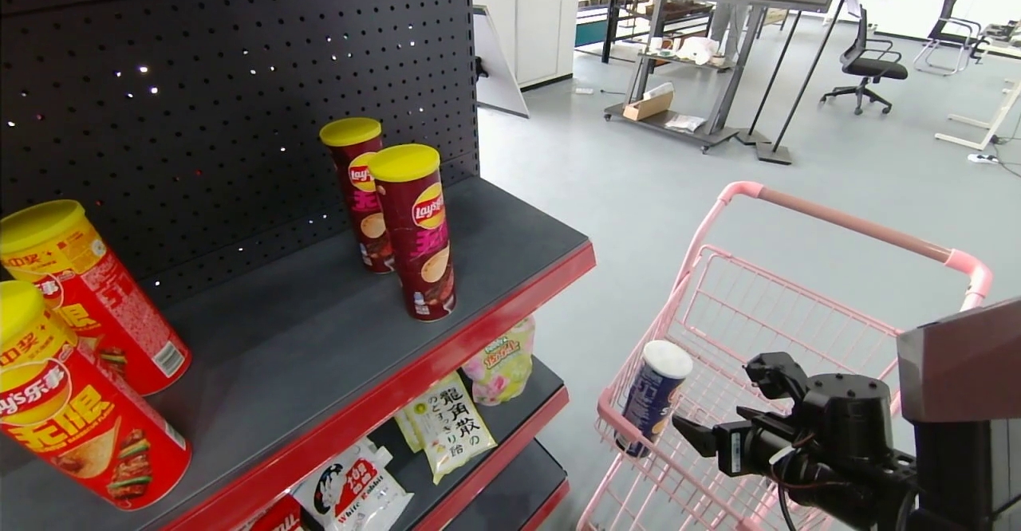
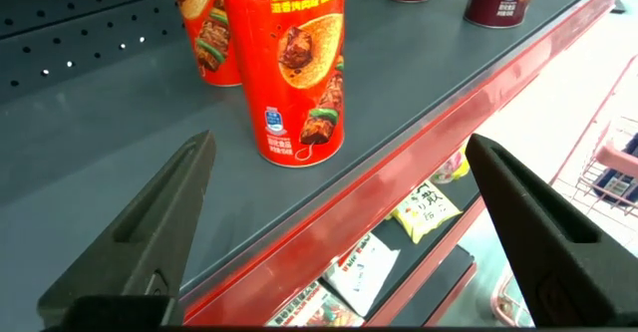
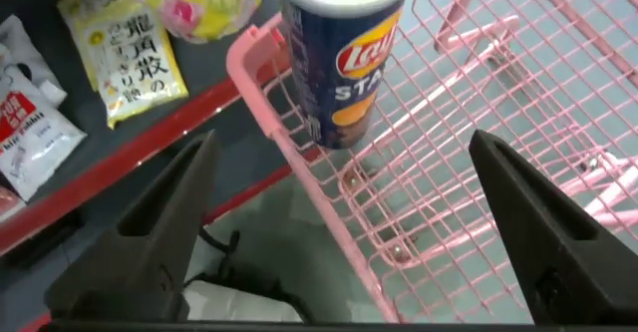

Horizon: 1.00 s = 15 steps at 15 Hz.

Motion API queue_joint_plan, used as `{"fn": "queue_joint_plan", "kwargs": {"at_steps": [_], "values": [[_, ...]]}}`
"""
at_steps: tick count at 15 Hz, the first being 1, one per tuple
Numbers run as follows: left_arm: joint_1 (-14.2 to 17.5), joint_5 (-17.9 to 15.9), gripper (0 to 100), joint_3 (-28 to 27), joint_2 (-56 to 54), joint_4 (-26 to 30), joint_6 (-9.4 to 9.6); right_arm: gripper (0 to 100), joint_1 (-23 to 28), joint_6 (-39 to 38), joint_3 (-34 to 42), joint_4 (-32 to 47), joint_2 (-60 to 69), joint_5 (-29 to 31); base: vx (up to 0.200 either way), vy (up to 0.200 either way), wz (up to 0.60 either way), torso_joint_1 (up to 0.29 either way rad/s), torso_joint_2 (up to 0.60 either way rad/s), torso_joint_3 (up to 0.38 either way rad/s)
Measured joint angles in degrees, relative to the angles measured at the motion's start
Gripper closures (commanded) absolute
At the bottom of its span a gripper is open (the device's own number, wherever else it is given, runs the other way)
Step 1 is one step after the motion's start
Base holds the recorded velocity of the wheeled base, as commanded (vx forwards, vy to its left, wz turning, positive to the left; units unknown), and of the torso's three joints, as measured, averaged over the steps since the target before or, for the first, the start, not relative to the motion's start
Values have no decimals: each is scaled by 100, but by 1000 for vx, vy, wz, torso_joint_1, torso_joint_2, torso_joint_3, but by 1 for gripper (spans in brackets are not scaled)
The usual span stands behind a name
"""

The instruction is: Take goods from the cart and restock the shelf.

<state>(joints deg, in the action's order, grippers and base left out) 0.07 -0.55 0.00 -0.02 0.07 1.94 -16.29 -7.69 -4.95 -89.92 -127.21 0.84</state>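
Navy chip can (image 1: 646, 403), white lid, orange print, in pink cart (image 1: 845, 224) corner, both arms' jaws wide.

Two red chip cans (image 1: 88, 300), two maroon cans (image 1: 415, 232), one blue can (image 1: 648, 395), one pink cart (image 1: 845, 224)

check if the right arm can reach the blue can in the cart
Probably yes. The right gripper is open close by the blue can, nothing between them. The can sits in a corner of the cart, so the wire wall may crowd one finger.
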Motion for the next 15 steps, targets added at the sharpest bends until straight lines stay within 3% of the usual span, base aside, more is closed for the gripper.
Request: {"fn": "queue_joint_plan", "kwargs": {"at_steps": [3,15], "values": [[0,1,0,0,0,0,-2,0,-171,9,118,-2,-66,321,0,0,0,0,0,0],[0,1,0,0,-2,0,0,0,-218,80,-20,-2,-101,345,0,0,0,-19,49,29]]}}
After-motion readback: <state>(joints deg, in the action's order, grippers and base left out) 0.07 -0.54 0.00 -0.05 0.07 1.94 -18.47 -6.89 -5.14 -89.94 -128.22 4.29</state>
